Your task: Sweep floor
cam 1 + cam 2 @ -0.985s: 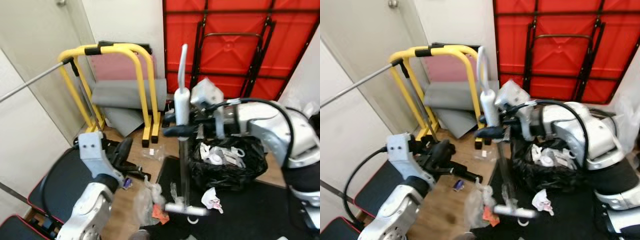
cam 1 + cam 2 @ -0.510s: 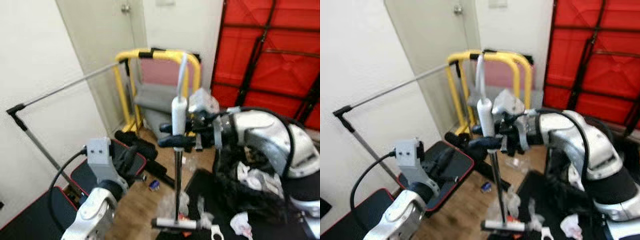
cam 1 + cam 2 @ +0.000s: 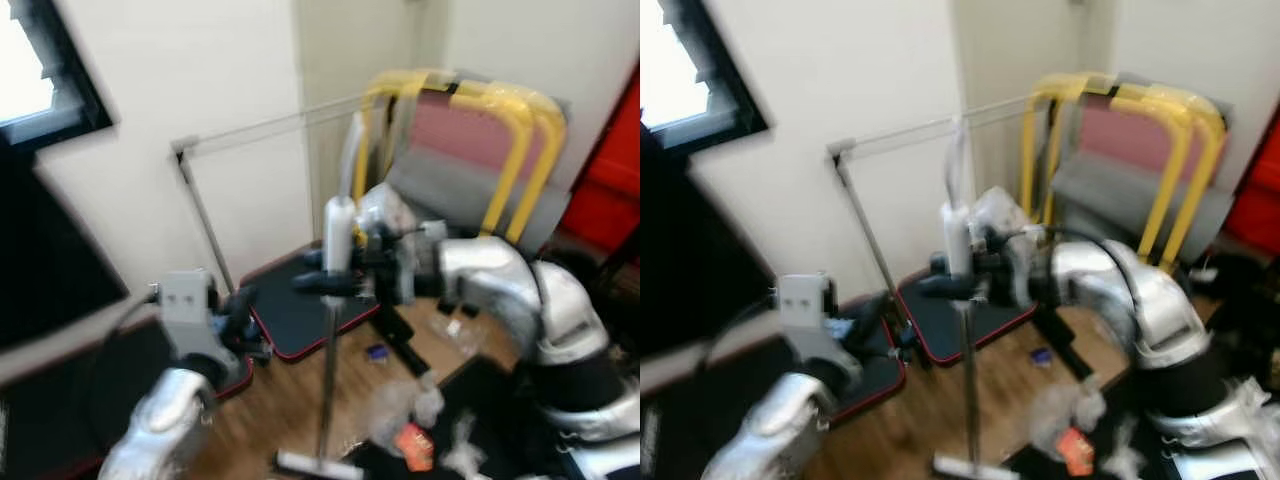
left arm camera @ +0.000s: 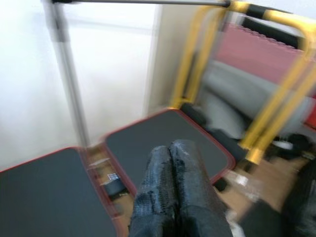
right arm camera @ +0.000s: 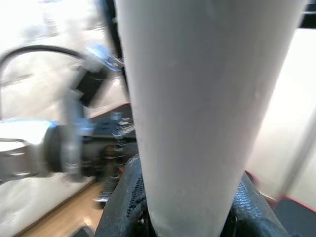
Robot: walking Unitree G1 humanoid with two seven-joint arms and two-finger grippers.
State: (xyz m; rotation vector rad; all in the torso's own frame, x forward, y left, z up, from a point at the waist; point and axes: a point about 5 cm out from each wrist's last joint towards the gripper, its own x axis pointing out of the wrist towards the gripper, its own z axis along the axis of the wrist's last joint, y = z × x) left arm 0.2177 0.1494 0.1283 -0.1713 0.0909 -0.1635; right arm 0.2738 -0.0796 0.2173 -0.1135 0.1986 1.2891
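My right gripper (image 3: 335, 283) is shut on the broom, on its white grip (image 3: 338, 225). The thin metal shaft (image 3: 327, 370) stands nearly upright, and the broom's head (image 3: 310, 465) rests on the wood floor. In the right wrist view the white grip (image 5: 197, 98) is clamped between the black fingers (image 5: 123, 197). Crumpled clear plastic and an orange scrap (image 3: 412, 440) lie on the floor right of the head. My left gripper (image 3: 245, 320) is held low on the left, with its fingers (image 4: 173, 187) pressed together on nothing.
Black mats with red edging (image 3: 300, 310) lie against the white wall. A thin metal rod stand (image 3: 200, 215) rises beside them. A yellow tube frame (image 3: 500, 130) with pink and grey pads stands at the back right. A small blue item (image 3: 376, 351) lies on the floor.
The whole view has swung left, so the camera turned: the red table and black bag have mostly gone out of view, and wall and window came in. The broom stays in my right gripper.
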